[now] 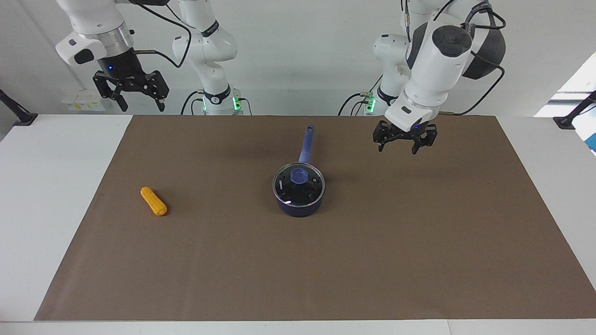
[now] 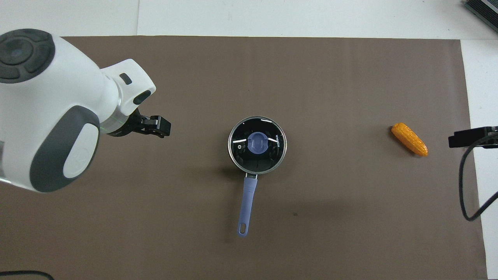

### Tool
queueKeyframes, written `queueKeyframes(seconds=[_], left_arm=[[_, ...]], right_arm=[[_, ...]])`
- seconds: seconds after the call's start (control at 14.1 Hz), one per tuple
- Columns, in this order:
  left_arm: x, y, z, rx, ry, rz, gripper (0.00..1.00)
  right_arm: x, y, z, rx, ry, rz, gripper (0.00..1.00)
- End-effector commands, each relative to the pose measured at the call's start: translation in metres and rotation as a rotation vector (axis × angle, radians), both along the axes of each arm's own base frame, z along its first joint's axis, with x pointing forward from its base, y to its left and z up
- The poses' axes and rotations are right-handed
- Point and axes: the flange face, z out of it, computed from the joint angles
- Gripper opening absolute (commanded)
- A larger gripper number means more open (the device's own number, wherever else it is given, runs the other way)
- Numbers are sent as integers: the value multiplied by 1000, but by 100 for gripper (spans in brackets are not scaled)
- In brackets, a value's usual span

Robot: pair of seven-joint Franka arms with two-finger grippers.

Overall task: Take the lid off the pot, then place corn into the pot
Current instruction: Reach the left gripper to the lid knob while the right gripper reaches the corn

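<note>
The dark blue pot (image 1: 298, 210) stands mid-mat, its long handle (image 2: 248, 202) pointing toward the robots. On it rests the clear glass lid (image 1: 307, 188) (image 2: 272, 155) with a blue knob (image 1: 298, 175) (image 2: 257, 142). The orange corn (image 1: 153, 201) (image 2: 409, 139) lies on the mat toward the right arm's end. My left gripper (image 1: 401, 149) (image 2: 157, 128) hangs open and empty over the mat, beside the pot toward the left arm's end and apart from the lid. Above the table edge at the right arm's end, my right gripper (image 1: 139, 106) (image 2: 467, 139) is raised, open and empty.
A brown mat (image 1: 326, 270) covers most of the white table (image 1: 51, 186). A black cable (image 2: 465, 186) hangs from the right arm near the mat's edge. The left arm's big white body (image 2: 50, 109) hides part of the mat in the overhead view.
</note>
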Motion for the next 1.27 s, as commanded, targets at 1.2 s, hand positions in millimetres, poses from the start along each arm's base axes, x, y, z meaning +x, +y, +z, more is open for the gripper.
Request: queueKeyframes(seconds=[1.2], left_arm=[[-15, -215, -96, -14, -33, 149, 100]], right_arm=[[89, -120, -333, -32, 68, 834, 100]])
